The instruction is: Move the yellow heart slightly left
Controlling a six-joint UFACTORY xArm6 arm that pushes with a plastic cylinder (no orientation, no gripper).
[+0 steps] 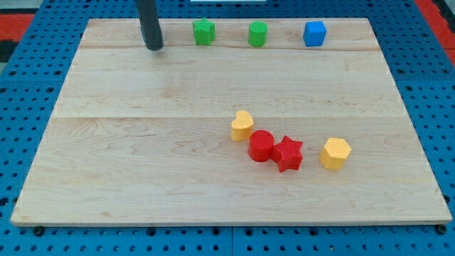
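Tip point(154, 48) down on the wooden board point(142, 156) near the view's top left, just to the left of the green star point(204, 32). No gripper here at all, only a straight dark rod, so nothing to open or close and nothing held.

Yellow heart point(242, 126) near the middle of the board, well apart from the tip, down and to the right of it. Right beside the heart, on its lower right and looking to touch it, a red cylinder point(261, 146), then a red star point(288, 153), then a yellow hexagon block point(335, 153) a bit further off. Up at the top edge, a green cylinder point(258, 33) and a blue cube point(314, 33).

Main thing for the coming move: tip on the wrong side. To push the heart left, need to be on its right (where the red cylinder crowds in). Probably best to come around above the heart and slip down on its upper right, then nudge left, only a little
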